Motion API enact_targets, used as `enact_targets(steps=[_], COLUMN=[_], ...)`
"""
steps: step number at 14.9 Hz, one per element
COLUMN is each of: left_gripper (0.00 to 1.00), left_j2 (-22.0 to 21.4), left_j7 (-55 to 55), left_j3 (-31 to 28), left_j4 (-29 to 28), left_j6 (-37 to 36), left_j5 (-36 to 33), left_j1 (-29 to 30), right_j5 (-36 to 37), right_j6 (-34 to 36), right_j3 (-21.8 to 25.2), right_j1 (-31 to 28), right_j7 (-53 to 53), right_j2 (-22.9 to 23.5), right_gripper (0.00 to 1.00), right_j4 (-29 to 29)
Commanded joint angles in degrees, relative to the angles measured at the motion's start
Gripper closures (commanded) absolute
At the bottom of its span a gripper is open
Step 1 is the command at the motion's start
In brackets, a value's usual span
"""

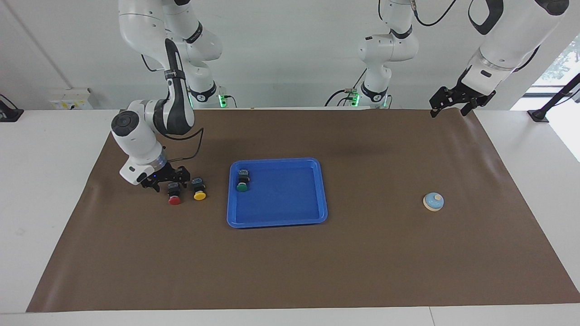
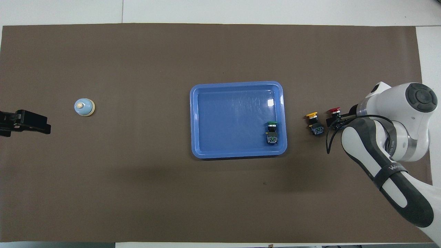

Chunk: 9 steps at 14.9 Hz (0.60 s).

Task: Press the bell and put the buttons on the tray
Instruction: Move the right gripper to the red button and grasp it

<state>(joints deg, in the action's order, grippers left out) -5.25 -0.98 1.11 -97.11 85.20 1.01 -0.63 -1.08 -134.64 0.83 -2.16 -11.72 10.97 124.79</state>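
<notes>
Brightness: we see an evenly bright, diffuse scene in both views.
Light source: daylight enters through a window (image 1: 559,63) at the edge of the facing view, washed out nearly white; a pale sheen lies on the brown mat (image 1: 491,158) near it.
Glare: we note a small white highlight on the tray (image 2: 270,102) floor in the overhead view.
Shadows: soft and faint; a broad dim patch lies on the mat nearer the robots than the tray, and a short shadow sits under the bell (image 1: 433,201).
Focus: we find both views sharp, with the small buttons' details hard to resolve.
Distortion: mat edges look straight.
</notes>
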Motion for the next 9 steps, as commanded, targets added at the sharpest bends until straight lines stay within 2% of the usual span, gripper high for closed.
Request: enact_targets(steps=[1, 6, 9], left_gripper=[0.0, 0.0, 0.0], left_j2=[0.0, 0.0, 0.0], left_j7=[0.3, 0.3, 0.3], left_j3=[0.1, 0.1, 0.1], left_j4=[0.2, 0.2, 0.2], left_j6=[-0.5, -0.5, -0.5], left_j5=[-0.9, -0.9, -0.9], left_j1=[0.1, 0.2, 0.2], right_j5=[-0.1, -0.2, -0.2], right_j6=[-4.6, -7.5, -7.6], right_j3=[-0.5, -0.6, -0.6], right_j1=[-0.7, -0.7, -0.7], right_j7=[-1.2, -1.0, -0.9], right_j2=[-0.9, -1.1, -1.3], right_gripper=[0.0, 0.01, 0.16], right_j4=[3.5, 5.4, 5.8])
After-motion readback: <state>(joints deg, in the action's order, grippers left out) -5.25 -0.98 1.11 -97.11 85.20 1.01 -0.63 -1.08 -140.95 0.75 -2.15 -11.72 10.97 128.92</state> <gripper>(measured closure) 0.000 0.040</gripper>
